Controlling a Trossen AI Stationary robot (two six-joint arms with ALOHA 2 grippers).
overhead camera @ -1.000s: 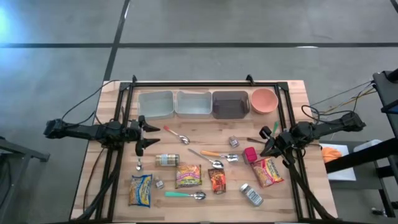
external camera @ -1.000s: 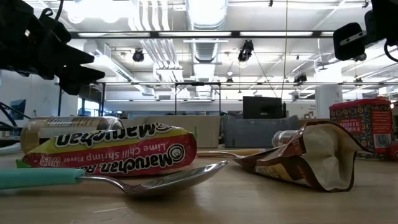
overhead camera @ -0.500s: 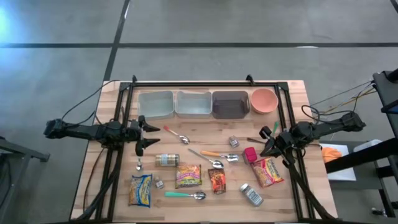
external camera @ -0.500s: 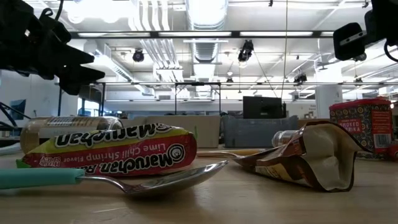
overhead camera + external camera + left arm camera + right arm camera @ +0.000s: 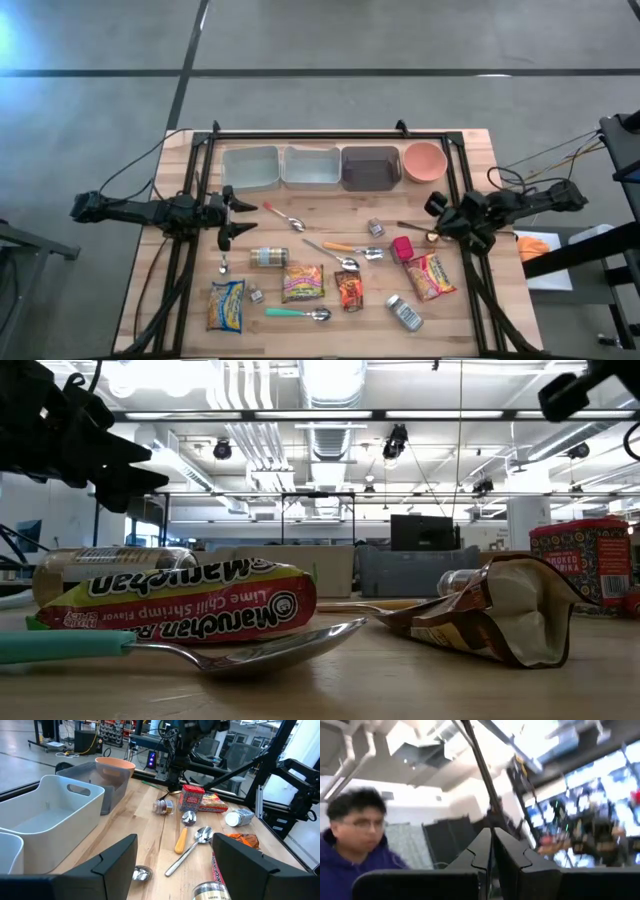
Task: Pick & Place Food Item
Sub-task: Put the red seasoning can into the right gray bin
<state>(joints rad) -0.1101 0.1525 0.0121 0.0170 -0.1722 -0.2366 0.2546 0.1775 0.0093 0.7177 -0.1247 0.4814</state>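
Right gripper (image 5: 434, 205) clenched, empty, at right table edge above red box (image 5: 402, 248). Left gripper (image 5: 228, 213) released, empty, at left edge. Three ramen packets; Maruchan packet (image 5: 303, 283) mid-table. Three bins and a pink bowl at back, at least six spoons. Smaller items hard to make out.

A large open robotics lab: exposed white ceiling ducts (image 5: 330, 420) and strip lights fill the low view's upper half, equipment racks with cables (image 5: 112, 730) sit at the left wrist view's top, over polished grey concrete floor (image 5: 320, 60)
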